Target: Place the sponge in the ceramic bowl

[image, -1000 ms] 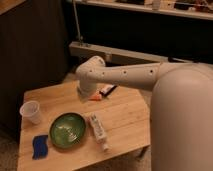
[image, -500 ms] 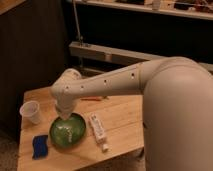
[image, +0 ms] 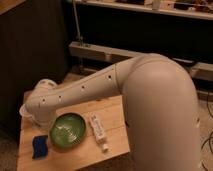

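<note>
The sponge (image: 40,145), small and bright blue, lies on the wooden table (image: 115,145) near its front left corner. Just right of it sits the ceramic bowl (image: 67,131), green, glossy and with nothing in it. My white arm reaches in from the right, across the back of the table. Its end, with the gripper (image: 41,115), hangs over the table's left side, just behind the bowl's far-left rim and above the sponge. The gripper touches neither the sponge nor the bowl.
A white printed tube (image: 98,131) lies right of the bowl. A small white cup (image: 22,111) peeks out at the table's left edge, mostly hidden by the arm. Dark cabinets and a metal rail stand behind the table.
The arm has swung further left over the table. Its end now sits behind the bowl's left rim and covers most of the cup. Sponge, bowl and tube have not moved.
</note>
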Tool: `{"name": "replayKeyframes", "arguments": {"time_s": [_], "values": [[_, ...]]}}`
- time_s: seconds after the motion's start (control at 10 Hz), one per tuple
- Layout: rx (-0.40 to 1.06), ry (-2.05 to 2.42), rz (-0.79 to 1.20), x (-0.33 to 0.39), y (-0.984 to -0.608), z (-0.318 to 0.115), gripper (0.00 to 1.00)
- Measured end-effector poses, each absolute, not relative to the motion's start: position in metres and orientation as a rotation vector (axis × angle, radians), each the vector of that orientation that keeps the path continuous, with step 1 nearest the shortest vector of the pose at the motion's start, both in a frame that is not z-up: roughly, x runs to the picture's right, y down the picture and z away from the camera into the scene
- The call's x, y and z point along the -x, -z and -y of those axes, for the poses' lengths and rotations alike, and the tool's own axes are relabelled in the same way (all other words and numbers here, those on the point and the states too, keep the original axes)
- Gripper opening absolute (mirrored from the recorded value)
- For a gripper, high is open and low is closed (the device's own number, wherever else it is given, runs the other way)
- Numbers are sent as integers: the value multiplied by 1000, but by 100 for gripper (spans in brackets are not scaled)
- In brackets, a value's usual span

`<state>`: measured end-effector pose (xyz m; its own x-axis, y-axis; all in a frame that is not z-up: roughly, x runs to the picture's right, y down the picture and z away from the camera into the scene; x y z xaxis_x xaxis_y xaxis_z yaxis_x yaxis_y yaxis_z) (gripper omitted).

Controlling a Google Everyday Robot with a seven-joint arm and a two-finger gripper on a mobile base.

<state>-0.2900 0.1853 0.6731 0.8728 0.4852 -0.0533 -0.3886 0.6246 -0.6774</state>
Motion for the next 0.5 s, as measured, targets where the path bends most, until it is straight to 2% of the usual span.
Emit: {"name": "replayKeyframes", "arguments": {"time_s": [0.1, 0.5], "values": [[741, -503, 144, 290, -673, -185, 67], [749, -519, 149, 289, -675, -185, 67]]}}
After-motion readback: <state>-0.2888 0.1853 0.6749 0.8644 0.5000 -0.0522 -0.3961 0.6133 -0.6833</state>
